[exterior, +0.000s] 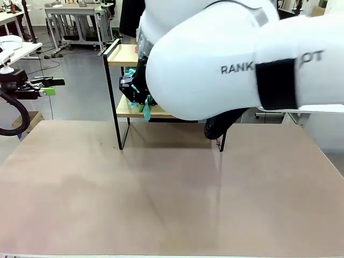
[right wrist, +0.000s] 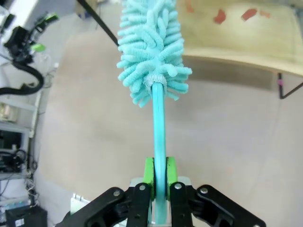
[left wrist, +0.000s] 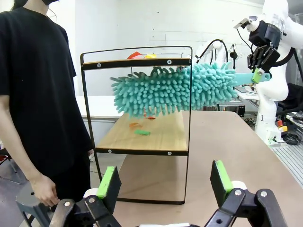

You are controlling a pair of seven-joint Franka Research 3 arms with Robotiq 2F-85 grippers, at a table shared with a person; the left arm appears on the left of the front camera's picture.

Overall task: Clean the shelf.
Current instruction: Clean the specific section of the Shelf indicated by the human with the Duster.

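- Check the right gripper (right wrist: 160, 171): it clamps the handle of a teal duster (right wrist: 150, 47), whose head sits level with the gap between the boards of the shelf (left wrist: 137, 152)
- Check the left gripper (left wrist: 165, 182): spread wide, empty, well apart from the shelf
- Locate the orange and green scraps (left wrist: 141, 132) on the shelf's lower board
- Note the person (left wrist: 38, 94) standing just beside the shelf

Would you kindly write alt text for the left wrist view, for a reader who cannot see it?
A teal duster, held by its handle in the right gripper, reaches into the shelf just under its top board, above red and green scraps on the lower board. A person in black stands at picture left, and the open left gripper rises from the bottom edge.
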